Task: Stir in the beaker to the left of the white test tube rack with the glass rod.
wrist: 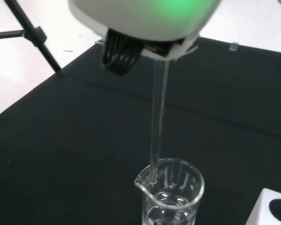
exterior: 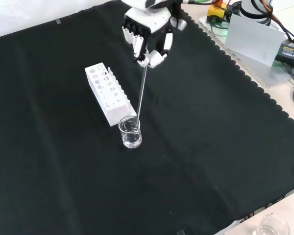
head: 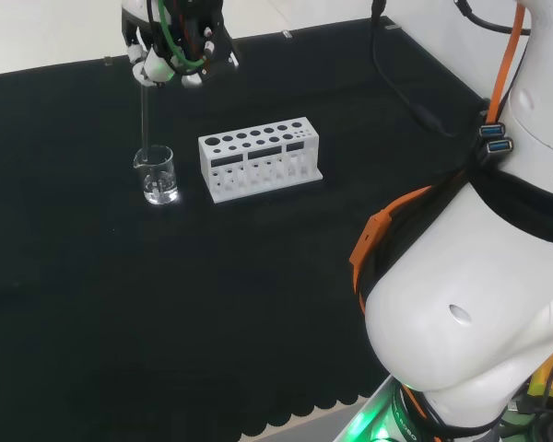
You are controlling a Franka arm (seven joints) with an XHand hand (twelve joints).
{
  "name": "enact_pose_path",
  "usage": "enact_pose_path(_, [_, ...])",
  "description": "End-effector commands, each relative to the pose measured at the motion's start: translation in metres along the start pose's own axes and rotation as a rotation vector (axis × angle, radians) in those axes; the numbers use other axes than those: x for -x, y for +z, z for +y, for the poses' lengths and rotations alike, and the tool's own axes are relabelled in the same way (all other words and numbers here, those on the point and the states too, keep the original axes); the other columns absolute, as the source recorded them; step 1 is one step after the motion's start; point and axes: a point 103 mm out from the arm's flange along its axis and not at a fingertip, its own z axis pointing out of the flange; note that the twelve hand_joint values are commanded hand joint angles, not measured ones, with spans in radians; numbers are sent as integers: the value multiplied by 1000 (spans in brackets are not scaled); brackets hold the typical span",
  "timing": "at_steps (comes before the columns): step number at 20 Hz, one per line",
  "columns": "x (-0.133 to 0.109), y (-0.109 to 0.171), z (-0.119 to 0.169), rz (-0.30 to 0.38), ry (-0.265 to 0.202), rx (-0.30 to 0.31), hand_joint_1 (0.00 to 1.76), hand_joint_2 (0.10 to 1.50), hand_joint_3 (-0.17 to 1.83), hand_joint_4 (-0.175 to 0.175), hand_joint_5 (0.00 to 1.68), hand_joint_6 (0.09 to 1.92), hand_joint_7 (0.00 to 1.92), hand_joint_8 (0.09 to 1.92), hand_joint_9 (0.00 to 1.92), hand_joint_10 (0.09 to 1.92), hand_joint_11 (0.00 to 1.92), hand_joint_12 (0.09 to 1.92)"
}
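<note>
- Head view: the hand (head: pixel 175 51), fingers curled round the top of the glass rod (head: pixel 147 115), hangs at twelve o'clock above the beaker (head: pixel 156 174), which stands at nine o'clock of the white test tube rack (head: pixel 259 158).
- Front view: the rod slants down from the hand, its tip inside the beaker's rim.
- Wrist view: thin, stiff, smooth clear glass, likely slippery and brittle; best held near its top.

Obstacles: white test tube rack (exterior: pixel 109 93) just beside beaker (exterior: pixel 130 132), glass rod (exterior: pixel 141 93) held in the hand, its tip in the beaker. Rest of worktop (exterior: pixel 210 147) bare cloth, open on the other sides.
</note>
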Motion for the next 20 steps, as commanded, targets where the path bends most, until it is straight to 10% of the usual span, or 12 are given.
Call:
enact_pose_path(1, [17,-6,7,-5,25,13,1206,595,840,-175,1204,873,1615,628,1839,500,1774,579])
enact_pose_path(20, [13,53,16,-11,12,-76,1206,595,840,-175,1204,872,1619,618,1842,497,1776,580])
